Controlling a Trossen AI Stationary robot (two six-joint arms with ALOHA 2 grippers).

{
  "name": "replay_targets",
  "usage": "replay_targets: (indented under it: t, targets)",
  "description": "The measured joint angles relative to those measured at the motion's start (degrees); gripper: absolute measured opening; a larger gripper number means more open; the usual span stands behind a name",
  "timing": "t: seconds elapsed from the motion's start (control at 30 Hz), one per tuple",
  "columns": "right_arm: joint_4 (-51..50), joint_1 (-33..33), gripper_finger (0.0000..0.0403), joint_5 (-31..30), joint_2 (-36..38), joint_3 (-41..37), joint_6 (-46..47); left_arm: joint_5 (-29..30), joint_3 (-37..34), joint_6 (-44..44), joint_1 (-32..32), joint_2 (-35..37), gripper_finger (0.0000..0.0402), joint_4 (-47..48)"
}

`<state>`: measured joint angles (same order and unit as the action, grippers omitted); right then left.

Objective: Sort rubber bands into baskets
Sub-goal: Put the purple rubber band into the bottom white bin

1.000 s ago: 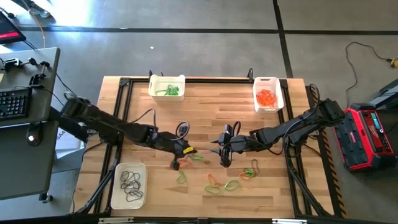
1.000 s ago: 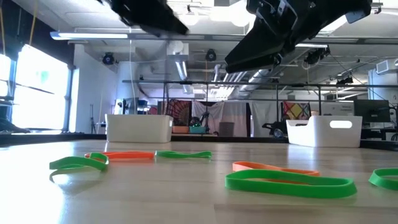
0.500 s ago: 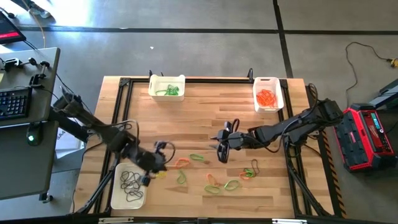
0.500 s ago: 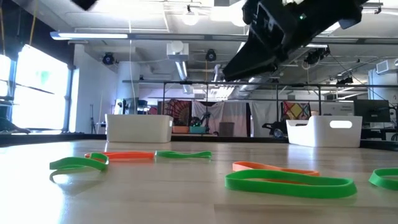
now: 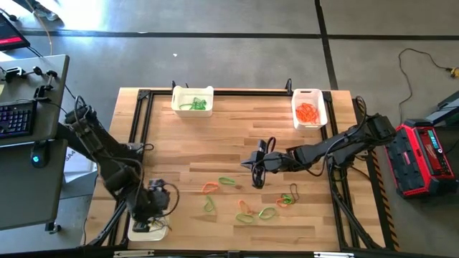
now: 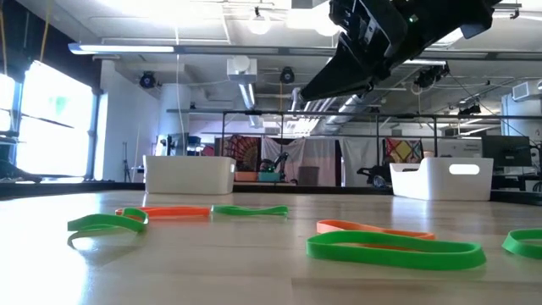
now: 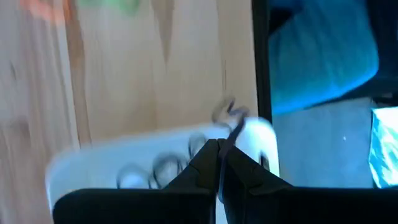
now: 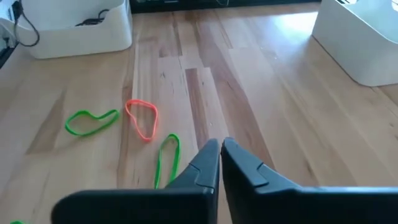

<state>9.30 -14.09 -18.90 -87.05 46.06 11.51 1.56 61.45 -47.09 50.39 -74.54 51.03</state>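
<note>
Loose green and orange rubber bands [image 5: 244, 201] lie on the wooden table, among them an orange one [image 5: 209, 187] and a green one [image 5: 227, 181]. Three white baskets stand on it. The far-left basket [image 5: 192, 100] holds green bands and the far-right one [image 5: 308, 109] holds orange bands. The near-left basket [image 7: 155, 155] holds dark bands. My left gripper [image 5: 149, 221] is over that near-left basket, shut on a dark rubber band [image 7: 227, 115]. My right gripper [image 8: 221, 146] hangs shut above the table's middle, with nothing between its fingers. My left gripper pinches the dark rubber band between its two fingertips [image 7: 208, 149], coming from above on a slant. A short stretch of the band [image 7: 229, 121] sticks out past the tips over the near-left basket's end. The view is blurred, so which part of the band is held is unclear.
A black frame [image 5: 140, 129] runs around the table top. In the right wrist view a green band [image 8: 165, 158] and an orange band [image 8: 143, 118] lie just beside my right gripper's fingers. A mixed clump of bands [image 5: 289, 197] lies toward the near right.
My left gripper has swung from the table's middle toward the near-left corner, turning as it went, and now hangs over the basket of dark bands, still shut. My right gripper has stayed in place and has shut.
</note>
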Motion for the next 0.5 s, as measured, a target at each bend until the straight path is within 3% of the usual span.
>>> replay_targets:
  t: [0.3,0.5]
  targets:
    - [1.27,0.13,0.0002,0.00,0.00,0.00,-0.02,-0.98,-0.02,-12.74,7.50,0.00,0.0000,13.92]
    - [1.29,0.13,0.0000,0.00,0.00,0.00,-0.02,1.83,-0.02,-15.27,8.17,-0.05,0.0000,15.27]
